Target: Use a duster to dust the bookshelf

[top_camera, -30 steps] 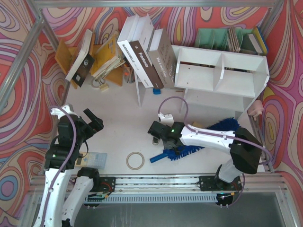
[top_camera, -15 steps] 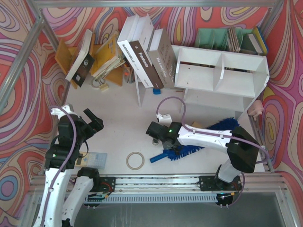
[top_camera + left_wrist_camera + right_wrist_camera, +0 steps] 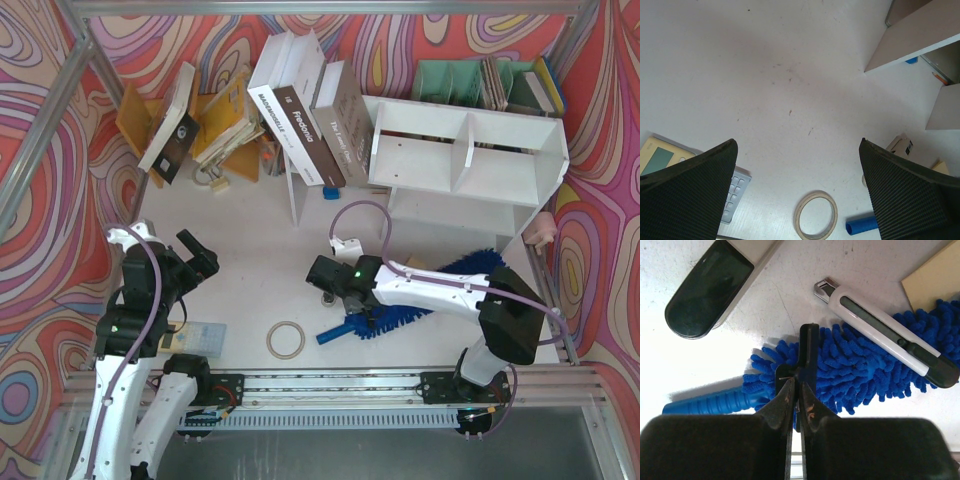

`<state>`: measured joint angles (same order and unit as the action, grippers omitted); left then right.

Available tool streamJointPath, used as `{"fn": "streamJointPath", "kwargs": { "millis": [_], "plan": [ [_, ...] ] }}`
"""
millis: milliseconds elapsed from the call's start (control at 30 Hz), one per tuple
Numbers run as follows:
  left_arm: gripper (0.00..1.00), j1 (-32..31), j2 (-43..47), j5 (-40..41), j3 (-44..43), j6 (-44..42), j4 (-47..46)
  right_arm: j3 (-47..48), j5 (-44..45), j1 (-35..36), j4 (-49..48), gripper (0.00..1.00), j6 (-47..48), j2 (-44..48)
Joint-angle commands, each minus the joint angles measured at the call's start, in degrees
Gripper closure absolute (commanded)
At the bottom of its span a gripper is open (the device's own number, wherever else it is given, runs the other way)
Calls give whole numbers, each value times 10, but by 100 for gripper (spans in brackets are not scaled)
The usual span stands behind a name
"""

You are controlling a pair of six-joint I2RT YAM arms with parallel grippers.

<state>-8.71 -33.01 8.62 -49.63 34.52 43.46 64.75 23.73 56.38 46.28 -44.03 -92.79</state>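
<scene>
Evidently the pick-up step was in hand: the right gripper was seen pinched shut over the duster, lying at 4 o'clock, with a hold unconfirmed. A lift toward the bookshelf at 2 o'clock was called for.

The bookshelf stands upper right on the surface. The duster lies before it, lower centre, with a tape ring left of its handle.
</scene>
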Motion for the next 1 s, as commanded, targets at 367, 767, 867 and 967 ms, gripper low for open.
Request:
{"fn": "streamJointPath", "kwargs": {
  "millis": [367, 767, 867, 967],
  "plan": [
    [2, -2, 0, 7, 11, 5, 6, 50, 60, 8, 55, 87, -28, -7],
    [2, -1, 5, 12, 12, 5, 6, 136, 101, 8, 115, 86, -147, -82],
    [2, -1, 1, 9, 11, 5, 7, 161, 106, 8, 133, 86, -173, -122],
    [2, -1, -2, 6, 11, 4, 5, 175, 104, 8, 149, 86, -193, -139]
  ]
}}
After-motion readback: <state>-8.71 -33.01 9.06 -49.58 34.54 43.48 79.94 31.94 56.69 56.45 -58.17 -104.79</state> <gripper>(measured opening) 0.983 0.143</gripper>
